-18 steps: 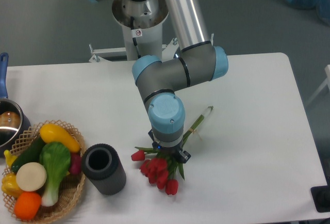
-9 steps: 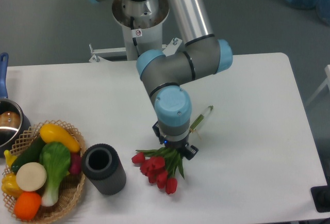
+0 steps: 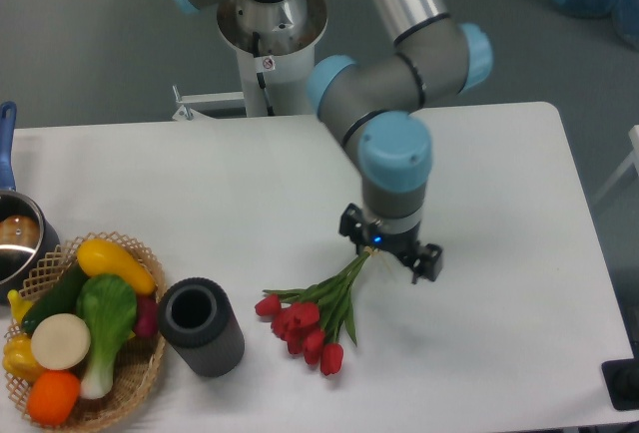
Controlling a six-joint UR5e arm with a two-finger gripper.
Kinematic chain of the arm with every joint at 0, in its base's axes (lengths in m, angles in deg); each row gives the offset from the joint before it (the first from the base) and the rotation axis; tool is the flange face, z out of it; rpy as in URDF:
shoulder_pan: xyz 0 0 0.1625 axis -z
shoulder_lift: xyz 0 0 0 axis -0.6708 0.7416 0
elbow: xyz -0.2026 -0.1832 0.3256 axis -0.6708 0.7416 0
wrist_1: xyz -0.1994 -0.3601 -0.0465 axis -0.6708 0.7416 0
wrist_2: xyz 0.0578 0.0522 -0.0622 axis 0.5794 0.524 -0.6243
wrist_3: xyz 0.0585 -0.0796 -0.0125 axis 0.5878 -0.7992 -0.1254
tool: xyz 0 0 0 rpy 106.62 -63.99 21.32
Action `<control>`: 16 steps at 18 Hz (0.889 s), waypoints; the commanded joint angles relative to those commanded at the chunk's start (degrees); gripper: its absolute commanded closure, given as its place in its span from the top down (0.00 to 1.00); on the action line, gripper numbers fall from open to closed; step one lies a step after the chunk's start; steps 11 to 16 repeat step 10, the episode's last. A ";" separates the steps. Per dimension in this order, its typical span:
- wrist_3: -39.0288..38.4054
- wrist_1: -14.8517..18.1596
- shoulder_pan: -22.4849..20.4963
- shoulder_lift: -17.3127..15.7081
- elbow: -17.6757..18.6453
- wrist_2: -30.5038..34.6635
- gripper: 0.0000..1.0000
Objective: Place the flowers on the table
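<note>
Item: the flowers (image 3: pixel 318 319), a bunch of red tulips with green stems, lying on the table (image 3: pixel 499 174) in the front centre, buds toward the near edge, stems running up and right toward the gripper (image 3: pixel 389 250). Gripper: positioned directly over the stem ends, its two dark fingers standing apart; the stems have been let go, and the fingers are raised clear of them. Adjacent: a dark cylindrical vase (image 3: pixel 201 326), upright, just left of the buds but not touching them; a wicker basket (image 3: pixel 130 378) of vegetables further left; a pot (image 3: pixel 15 238) at the left edge. Status, as judged: bunch resting on the surface, placement largely done. Hazards: if the fingers snag a stem, a lift would likely drag or raise the bunch again; a sideways pull could sweep the buds into the vase and tip it; loosely bunched stems may fan apart now that they are free.
</note>
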 joint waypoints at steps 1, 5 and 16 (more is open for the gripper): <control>0.98 0.17 -0.35 -0.44 -0.61 0.00 1.00; 1.42 0.62 -0.27 -0.36 -1.32 0.61 1.00; 1.42 0.44 -0.27 -0.36 -0.97 1.05 1.00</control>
